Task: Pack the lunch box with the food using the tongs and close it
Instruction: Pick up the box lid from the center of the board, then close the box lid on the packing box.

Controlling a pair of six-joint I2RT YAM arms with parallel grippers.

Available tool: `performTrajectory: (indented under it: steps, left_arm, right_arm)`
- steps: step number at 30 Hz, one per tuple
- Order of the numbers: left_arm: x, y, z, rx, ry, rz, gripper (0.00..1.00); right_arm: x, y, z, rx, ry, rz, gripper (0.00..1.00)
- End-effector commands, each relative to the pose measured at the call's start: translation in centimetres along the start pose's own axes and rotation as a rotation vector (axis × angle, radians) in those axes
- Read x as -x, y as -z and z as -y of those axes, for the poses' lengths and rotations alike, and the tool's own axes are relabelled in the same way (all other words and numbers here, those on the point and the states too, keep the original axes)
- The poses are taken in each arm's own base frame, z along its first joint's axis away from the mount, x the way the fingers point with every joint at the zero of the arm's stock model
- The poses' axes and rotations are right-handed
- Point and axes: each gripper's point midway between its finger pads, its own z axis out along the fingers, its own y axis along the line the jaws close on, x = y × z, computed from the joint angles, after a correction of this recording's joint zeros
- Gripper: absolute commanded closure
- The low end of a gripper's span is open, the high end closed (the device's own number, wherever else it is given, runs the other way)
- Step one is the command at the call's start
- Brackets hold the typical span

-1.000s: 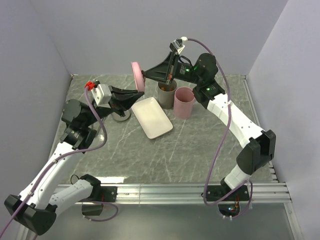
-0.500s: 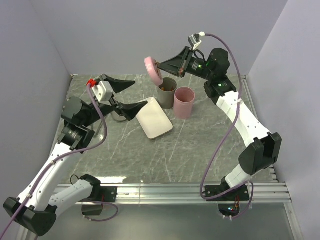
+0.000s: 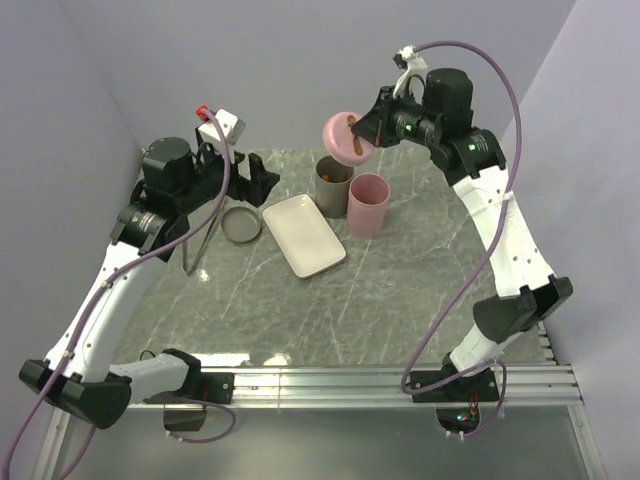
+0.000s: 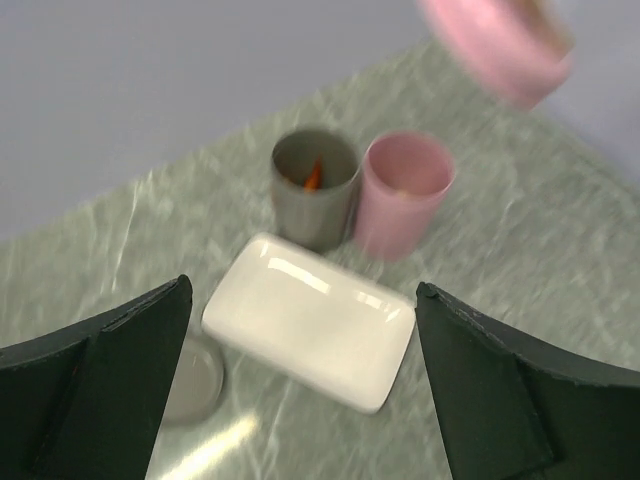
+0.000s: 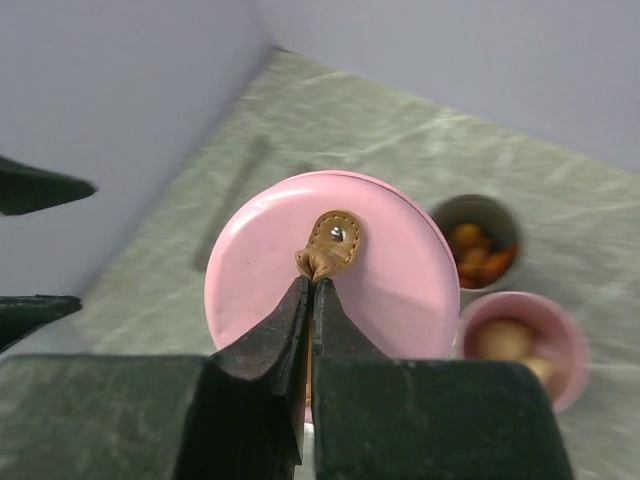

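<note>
Right claw (image 5: 311, 290) clamped on strap (image 5: 335, 238) of pink lid (image 5: 400, 290), grey lunch box (image 5: 478, 250) below, left claw (image 4: 302, 295) wide apart.

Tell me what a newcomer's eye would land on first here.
The pink lid stands out first, held high in the air near the grey canister and the pink canister, pinched by its brown strap in the right end effector. Next comes the orange food inside the grey canister, then the white tray mid-table, with the left end effector wide open and empty over the left side.
</note>
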Motion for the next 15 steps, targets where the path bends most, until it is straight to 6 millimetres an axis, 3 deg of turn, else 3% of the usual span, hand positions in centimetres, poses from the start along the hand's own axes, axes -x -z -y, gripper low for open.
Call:
performTrajectory:
  steps: [1, 6, 15]
  left_arm:
    - [-3.4, 0.8, -2.4, 0.105, 0.017, -0.167, 0.01]
    - [-5.6, 1.0, -3.2, 0.13, 0.034, -0.226, 0.01]
    - [-6.7, 1.5, -3.1, 0.127, 0.042, -0.245, 0.01]
  right_arm:
    - [-2.9, -0.1, 5.6, -0.218, 0.174, -0.171, 1.0]
    - [-4.1, -1.1, 9.6, -0.342, 0.276, -0.26, 1.0]
    - [-7.7, -3.2, 12.4, -0.335, 0.263, -0.368, 1.0]
